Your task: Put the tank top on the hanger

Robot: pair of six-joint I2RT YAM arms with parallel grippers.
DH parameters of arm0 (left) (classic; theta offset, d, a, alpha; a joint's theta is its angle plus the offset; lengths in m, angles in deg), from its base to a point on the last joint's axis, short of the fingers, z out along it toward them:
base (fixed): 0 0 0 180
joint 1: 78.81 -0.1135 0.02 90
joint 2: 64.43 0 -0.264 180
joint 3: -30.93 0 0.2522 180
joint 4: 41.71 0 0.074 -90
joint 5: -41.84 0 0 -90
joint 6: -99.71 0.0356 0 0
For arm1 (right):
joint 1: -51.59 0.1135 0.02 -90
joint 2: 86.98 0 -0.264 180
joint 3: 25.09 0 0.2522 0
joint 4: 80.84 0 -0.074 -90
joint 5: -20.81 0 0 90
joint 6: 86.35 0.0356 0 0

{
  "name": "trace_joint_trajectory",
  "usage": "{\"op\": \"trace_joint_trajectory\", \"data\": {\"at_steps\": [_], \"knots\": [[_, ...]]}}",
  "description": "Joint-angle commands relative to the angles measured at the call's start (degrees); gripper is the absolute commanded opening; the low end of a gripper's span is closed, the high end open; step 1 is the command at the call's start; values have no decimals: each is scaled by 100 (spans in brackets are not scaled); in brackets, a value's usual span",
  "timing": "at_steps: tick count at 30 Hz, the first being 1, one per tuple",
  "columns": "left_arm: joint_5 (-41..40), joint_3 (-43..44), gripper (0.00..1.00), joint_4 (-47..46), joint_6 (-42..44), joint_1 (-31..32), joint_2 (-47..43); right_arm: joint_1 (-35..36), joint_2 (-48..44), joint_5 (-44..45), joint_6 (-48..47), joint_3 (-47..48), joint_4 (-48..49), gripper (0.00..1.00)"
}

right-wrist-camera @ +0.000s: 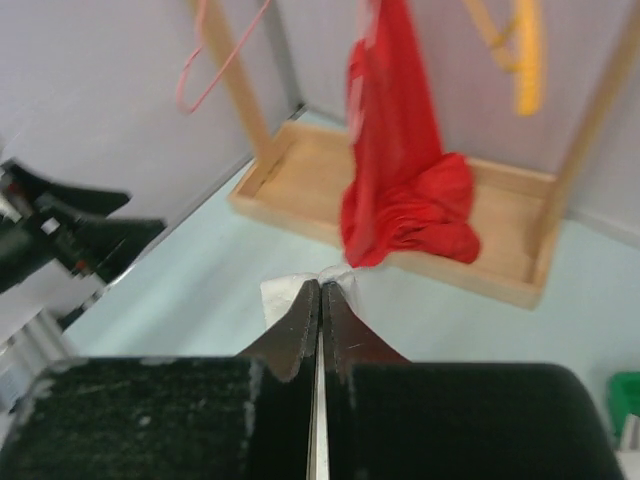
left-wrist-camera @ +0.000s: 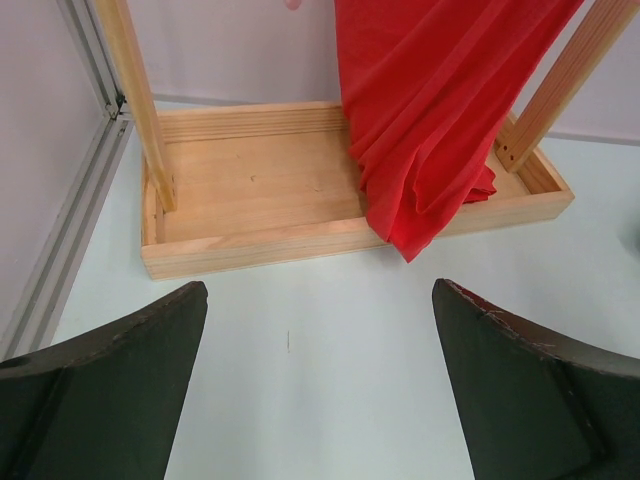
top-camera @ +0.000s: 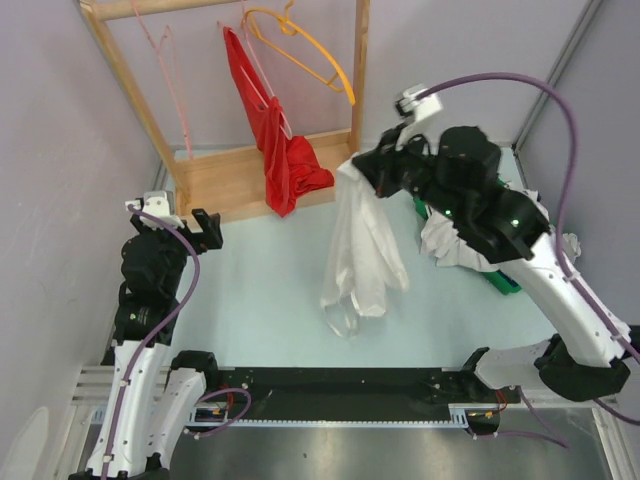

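While the right gripper (top-camera: 352, 170) pinches the white tank top (top-camera: 362, 250) by its upper edge, the cloth hangs limp below the fingertips. Well off to that gripper's left, the pink hanger (top-camera: 170, 85) hangs on the wooden rack (top-camera: 240, 190). Facing the rack's base, the left gripper (top-camera: 208, 228) stands wide, holding nothing.

Top external: high behind arm bases (top-camera: 190, 365), looking down and forward across table (top-camera: 260, 300) to wooden rack (top-camera: 250, 190). Left wrist: low, near, facing rack tray and red garment (left-wrist-camera: 430, 120). Right wrist: higher, farther off, facing same rack obliquely. Shared by all three: rack, red garment.
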Motion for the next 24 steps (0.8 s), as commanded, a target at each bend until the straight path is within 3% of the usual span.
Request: {"op": "trace_joint_trajectory", "data": {"at_steps": [1,6,11,14,17,19,20,21,24], "knots": [[-109,-13,99,-149,94,12,-42,599,282,-398,-4,183,342,0],[-118,-22,99,-158,94,12,-33,882,240,-933,259,149,517,0],[-188,-31,99,-140,111,12,-33,847,-339,-497,357,-737,745,0],[-206,-31,99,-140,111,12,-42,400,-699,120,680,-1710,851,0],[-233,-31,99,-123,85,12,-25,-680,-824,77,1084,-2764,834,0],[-224,-31,99,-114,85,12,-25,-1486,-772,15,1331,-3242,773,18],[-198,-31,99,-122,94,12,-16,-1692,-719,41,1402,-3410,598,36],[-180,-31,99,-114,94,12,-25,-1850,-588,41,1429,-3646,501,61],[-75,-39,99,-149,120,12,-42,-1984,-508,129,1368,-3928,297,75]]}}
